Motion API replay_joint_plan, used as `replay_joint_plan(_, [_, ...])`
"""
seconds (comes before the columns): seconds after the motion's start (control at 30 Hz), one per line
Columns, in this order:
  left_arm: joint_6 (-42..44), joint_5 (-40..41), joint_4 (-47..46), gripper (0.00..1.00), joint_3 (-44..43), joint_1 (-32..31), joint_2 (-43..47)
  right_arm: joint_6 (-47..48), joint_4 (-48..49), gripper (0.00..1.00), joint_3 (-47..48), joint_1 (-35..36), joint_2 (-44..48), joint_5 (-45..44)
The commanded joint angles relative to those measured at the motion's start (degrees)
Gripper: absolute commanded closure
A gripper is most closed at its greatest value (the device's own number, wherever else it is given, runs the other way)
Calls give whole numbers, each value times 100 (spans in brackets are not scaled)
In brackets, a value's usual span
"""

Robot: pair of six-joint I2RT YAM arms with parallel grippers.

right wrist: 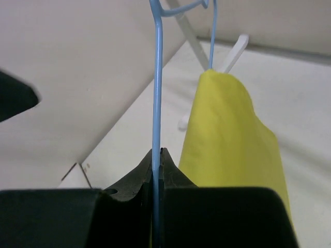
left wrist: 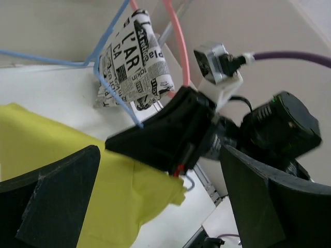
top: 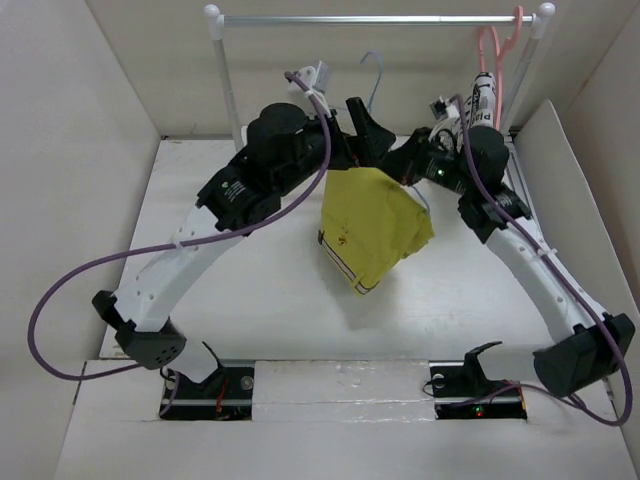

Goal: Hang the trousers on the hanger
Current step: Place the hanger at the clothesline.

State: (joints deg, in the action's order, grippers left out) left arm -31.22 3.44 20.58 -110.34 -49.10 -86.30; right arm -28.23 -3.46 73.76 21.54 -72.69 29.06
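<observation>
The mustard-yellow trousers (top: 372, 225) hang folded over the lower bar of the pale-blue hanger (top: 377, 72), above the middle of the table. My right gripper (top: 403, 160) is shut on the hanger's thin blue wire (right wrist: 156, 98); the trousers (right wrist: 232, 139) hang just below it. My left gripper (top: 362, 125) is open and holds nothing, its two fingers (left wrist: 51, 206) spread wide either side of the right gripper's jaws and the trousers (left wrist: 103, 196). The hanger's wire (left wrist: 111, 90) runs up to the left there.
A white clothes rail (top: 380, 18) spans the back. A pink hanger (top: 490, 50) with black-and-white printed cloth (top: 478, 100) hangs at its right end, close behind the grippers; the cloth (left wrist: 134, 62) shows in the left wrist view. White walls enclose the table.
</observation>
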Motion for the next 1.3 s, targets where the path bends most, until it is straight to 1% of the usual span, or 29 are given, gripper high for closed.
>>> replay_joint_plan(0.0, [380,183,-387,1,65,6,666,177,1155,100,1034,-369,-26,188])
replay_joint_plan(0.03, [432,227,-466,1,370,6,894,169,1146,100,1140,-561,-200,197])
replay_joint_plan(0.13, [450,341,-713,1,838,6,1368,142,1111,100,1553,-957,-482,162])
replay_joint_plan(0.17, [485,385,-739,1,1091,6,1457,125,1120,100,1650,-1046,-562,170])
replay_joint_plan(0.23, [512,534,-792,1,1304,6,1729,107,1120,100,1905,-1186,-685,188])
replay_joint_plan(0.27, [529,578,-836,1,1523,6,1800,107,1085,100,1967,-1344,-738,127])
replay_joint_plan(0.33, [512,675,-801,1,1682,6,1941,124,997,100,2125,-1529,-765,4])
replay_joint_plan(0.4, [503,693,-626,1,1832,6,1951,142,866,100,2239,-1870,-817,-75])
replay_joint_plan(0.53, [424,754,-449,1,2218,6,1968,247,488,100,2538,-2268,-1019,-286])
replay_joint_plan(0.57, [372,754,-441,1,2471,58,1986,274,391,100,2652,-2355,-1133,-382])
replay_joint_plan(0.7, [301,754,-432,1,2719,59,1968,292,382,100,2670,-2479,-1327,-550])
replay_joint_plan(0.77, [249,737,-458,1,2877,59,1959,265,399,100,2714,-2531,-1616,-576])
replay_joint_plan(1.07, [169,640,-449,1,3177,59,1942,142,654,100,2679,-2593,-2293,-673])
replay_joint_plan(1.2, [169,570,-397,1,3203,59,1810,186,689,100,2434,-2533,-2277,-664])
replay_joint_plan(1.27, [152,579,-405,1,3204,59,1766,239,698,70,2258,-2480,-2189,-638])
